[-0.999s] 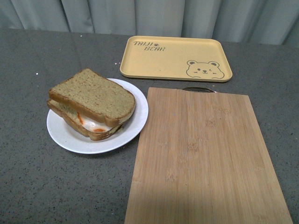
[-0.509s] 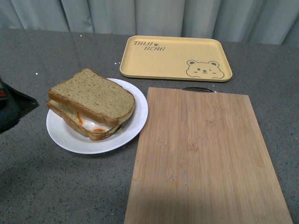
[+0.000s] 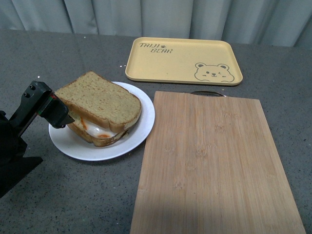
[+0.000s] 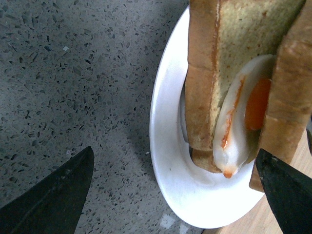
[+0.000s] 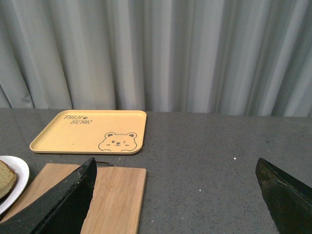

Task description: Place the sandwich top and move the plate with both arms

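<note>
Observed: sandwich top [image 3: 100,100] lies on the egg-bearing slice [image 4: 200,97], both on the plate [image 3: 141,127]. Plate rests on the grey surface [image 3: 73,195], its edge just beside the wooden board [image 3: 214,161]; yellow tray [image 3: 183,61] behind. The left fingers [image 3: 54,111] are apart at the plate's left rim, plate and sandwich between them in the wrist view; contact cannot be determined. The right fingers [image 5: 58,204] are apart, empty, well clear of the plate

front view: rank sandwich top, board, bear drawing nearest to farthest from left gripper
From the left gripper:
1. sandwich top, just beside it, on the plate.
2. board, right of the plate.
3. bear drawing, back right, on the tray.
</note>
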### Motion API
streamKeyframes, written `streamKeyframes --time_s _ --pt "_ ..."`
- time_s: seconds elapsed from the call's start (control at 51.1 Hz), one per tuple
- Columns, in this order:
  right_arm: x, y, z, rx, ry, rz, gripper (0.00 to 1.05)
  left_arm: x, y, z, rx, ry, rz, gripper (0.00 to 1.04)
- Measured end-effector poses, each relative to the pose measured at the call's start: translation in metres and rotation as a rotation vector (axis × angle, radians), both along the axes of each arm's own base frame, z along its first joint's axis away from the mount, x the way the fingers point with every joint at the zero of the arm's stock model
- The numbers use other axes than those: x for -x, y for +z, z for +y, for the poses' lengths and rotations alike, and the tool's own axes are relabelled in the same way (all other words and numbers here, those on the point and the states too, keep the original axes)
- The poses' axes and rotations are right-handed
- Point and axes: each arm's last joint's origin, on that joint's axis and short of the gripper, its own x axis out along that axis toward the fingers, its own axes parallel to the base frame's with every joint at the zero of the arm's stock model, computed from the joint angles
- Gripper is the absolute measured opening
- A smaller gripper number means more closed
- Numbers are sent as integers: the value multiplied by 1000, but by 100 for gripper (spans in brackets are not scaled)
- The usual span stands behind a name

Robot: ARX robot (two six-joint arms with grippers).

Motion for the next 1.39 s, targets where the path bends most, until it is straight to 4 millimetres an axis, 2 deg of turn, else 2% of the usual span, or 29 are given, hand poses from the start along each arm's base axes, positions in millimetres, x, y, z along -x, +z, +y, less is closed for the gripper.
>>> streamKeyframes --time_s 0.118,0.431,0.49,0.705,1.018,1.175,1.273,1.39 --pt "0 0 0 0 0 0 95 -4 -5 -1 14 19 20 95" --pt "0 0 0 0 0 0 95 -15 -19 -8 58 48 75 47" --pt "0 0 0 0 0 0 95 -17 -22 -9 66 57 85 34" --pt "0 0 0 0 0 0 95 -19 -20 -4 125 56 37 7" --pt "0 0 0 0 0 0 95 -6 -12 11 258 79 -83 4" --pt "0 0 0 0 0 0 95 -1 -2 17 328 95 -227 4" --pt "0 0 0 0 0 0 95 -7 8 16 388 104 -325 4" --pt "0 0 0 0 0 0 95 -20 15 2 430 106 -359 4"
